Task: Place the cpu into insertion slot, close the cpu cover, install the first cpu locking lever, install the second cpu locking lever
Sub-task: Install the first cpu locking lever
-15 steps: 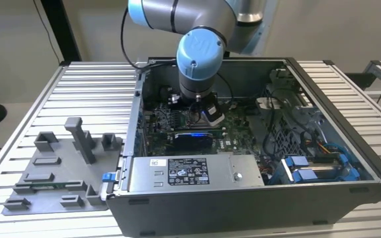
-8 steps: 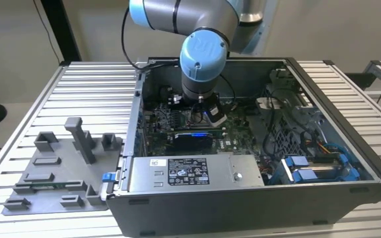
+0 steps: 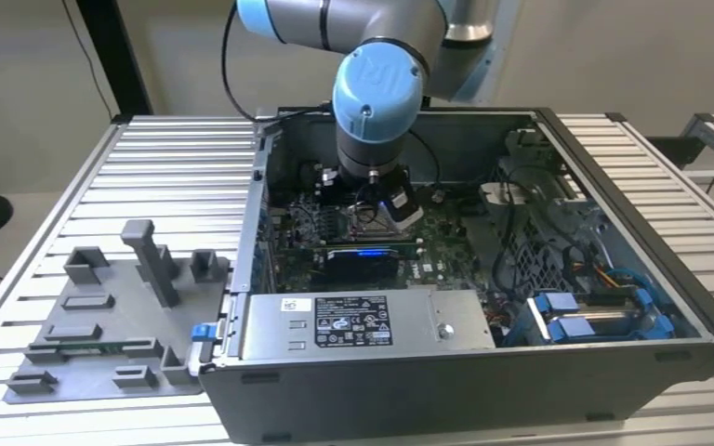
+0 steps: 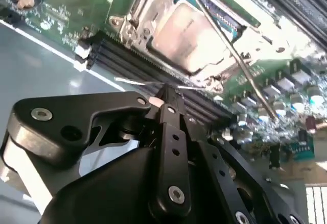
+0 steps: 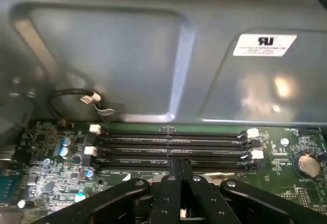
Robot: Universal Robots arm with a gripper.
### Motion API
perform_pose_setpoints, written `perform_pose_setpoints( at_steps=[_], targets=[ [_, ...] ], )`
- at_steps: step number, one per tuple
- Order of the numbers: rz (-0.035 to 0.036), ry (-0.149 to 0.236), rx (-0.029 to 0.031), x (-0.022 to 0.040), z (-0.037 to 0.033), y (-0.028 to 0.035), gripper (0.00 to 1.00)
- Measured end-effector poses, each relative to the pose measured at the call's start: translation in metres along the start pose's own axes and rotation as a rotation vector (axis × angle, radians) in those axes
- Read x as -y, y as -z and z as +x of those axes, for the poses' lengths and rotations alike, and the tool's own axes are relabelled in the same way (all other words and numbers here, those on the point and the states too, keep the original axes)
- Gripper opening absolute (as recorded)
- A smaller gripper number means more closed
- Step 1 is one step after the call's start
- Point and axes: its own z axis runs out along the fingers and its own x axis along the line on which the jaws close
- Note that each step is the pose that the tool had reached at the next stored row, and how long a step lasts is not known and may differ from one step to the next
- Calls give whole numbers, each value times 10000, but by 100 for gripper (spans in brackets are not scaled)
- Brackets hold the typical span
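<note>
**Item:** cpu [image 4: 186, 35]. Small flat square chip with a silvery-tan metal top and a dull sheen.
**Location:** seated in the socket [image 4: 137, 10] on the green board, just beside the long black slots [image 4: 122, 55]. A thin metal lever [image 4: 240, 66] crosses above it.
**Handling, as judged:** light, stiff and smooth-faced, probably delicate underneath. Best held by opposite edges and kept level.
**Gripper** [image 4: 166, 99]: fingers drawn together, over the long black slots, near the socket's corner.
</note>
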Motion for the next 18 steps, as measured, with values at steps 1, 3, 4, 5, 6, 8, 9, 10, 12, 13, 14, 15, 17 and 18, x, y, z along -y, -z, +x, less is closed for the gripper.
perform_pose_setpoints(
  at_steps=[1, 3, 4, 5, 6, 8, 9, 10, 12, 13, 14, 15, 17, 18],
  targets=[
    [0, -1, 1, 0, 34, 2, 0],
    [1, -1, 0, 0, 97, 4, 0],
    [2, -1, 0, 1, 123, 4, 0],
    [2, -1, -1, 1, 148, 4, 0],
    [1, -1, 0, 2, 162, 3, 0],
    [2, -1, 0, 5, 165, -2, 0],
    [2, -1, -1, 8, 166, -6, 0],
    [2, 0, -1, 12, 166, -11, 0],
    [2, -1, -1, 23, 161, -29, 0],
    [2, -1, -2, 30, 156, -40, 0],
    [3, -2, -2, 35, 151, -48, 0],
    [4, -2, -2, 39, 145, -54, 0],
    [3, -1, -2, 40, 136, -60, 0],
    [2, -1, -2, 40, 133, -63, 0]
  ],
)
